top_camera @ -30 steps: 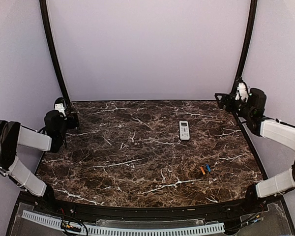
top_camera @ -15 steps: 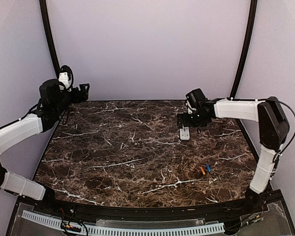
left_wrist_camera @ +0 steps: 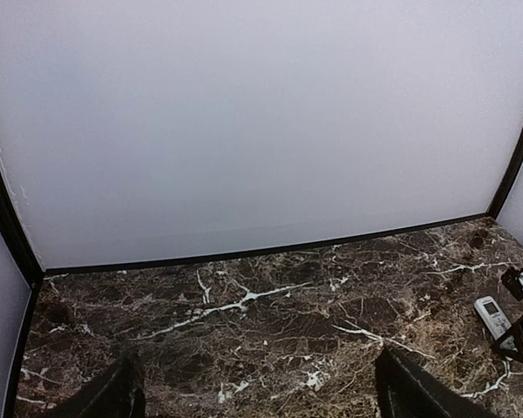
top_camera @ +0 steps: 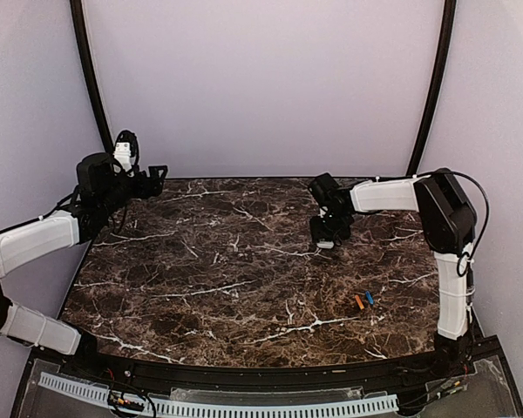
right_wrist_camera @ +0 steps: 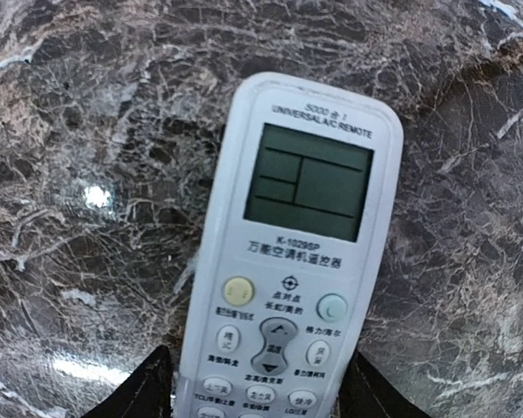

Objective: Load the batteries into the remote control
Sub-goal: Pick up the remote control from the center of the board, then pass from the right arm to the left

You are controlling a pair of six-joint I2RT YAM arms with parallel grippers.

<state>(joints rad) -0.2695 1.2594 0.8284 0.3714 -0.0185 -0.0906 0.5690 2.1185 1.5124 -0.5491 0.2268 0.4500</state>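
Jaws, right: right gripper point(right_wrist_camera: 257, 396) has its black fingers apart, one on each side of the button end of the small flat white rectangular remote control point(right_wrist_camera: 288, 252); whether they pinch it yet I cannot tell.
Jaws, left: left gripper point(left_wrist_camera: 261, 396) is spread wide with nothing between, held high at the far left corner.
Remote control: face up, dark grey-green display showing, on the dark brown marble-patterned tabletop point(top_camera: 200, 287), far and right of centre.
Batteries: tiny cylindrical orange battery point(top_camera: 358, 301) and blue battery point(top_camera: 368, 297), side by side at the near right, well apart from the remote.
Just changed: the right arm has swung in from the far right corner and dropped over the remote.
Meaning: a pick-up looks to be starting. The battery bay probably lies underneath, so the remote wants turning.
Against earlier: the left arm is raised and further forward. The remote and batteries are unmoved.
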